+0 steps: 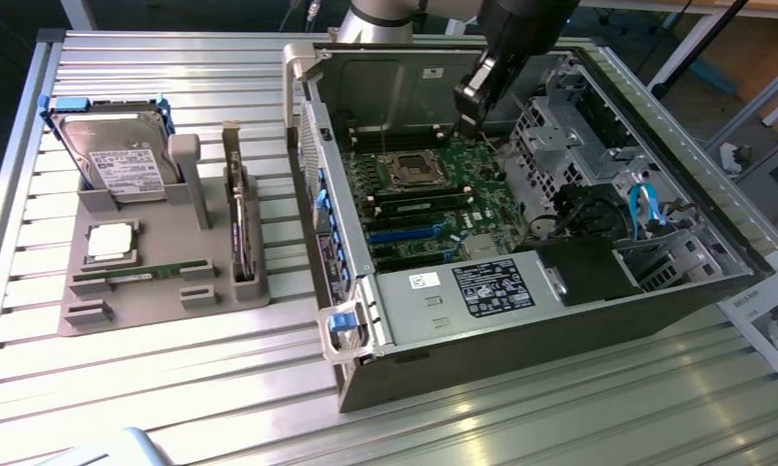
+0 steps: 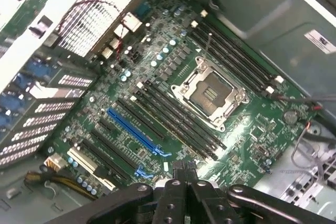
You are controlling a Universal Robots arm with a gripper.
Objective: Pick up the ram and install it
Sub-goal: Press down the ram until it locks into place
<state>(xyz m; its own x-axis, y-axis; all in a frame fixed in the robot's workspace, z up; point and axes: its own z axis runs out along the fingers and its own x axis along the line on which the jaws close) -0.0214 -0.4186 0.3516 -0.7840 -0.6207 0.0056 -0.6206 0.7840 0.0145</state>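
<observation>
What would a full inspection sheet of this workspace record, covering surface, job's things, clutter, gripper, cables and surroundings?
Surface: slatted metal table, bearing grey holder and open computer case.
Job's things: ram lies in the holder; motherboard exposed.
Clutter: hard drive and processor in the holder.
Gripper: gripper above the motherboard, away from the ram.
Cables: blue cable inside the case.
Surroundings: printed sheet at the exterior view's right.

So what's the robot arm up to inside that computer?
It is hovering empty-handed inside the open computer case. Its hand hangs inside the case over the green motherboard, near the empty processor socket and the long black memory slots. On the grey holder beside the case lie a hard drive, a processor chip and a memory stick.
</observation>
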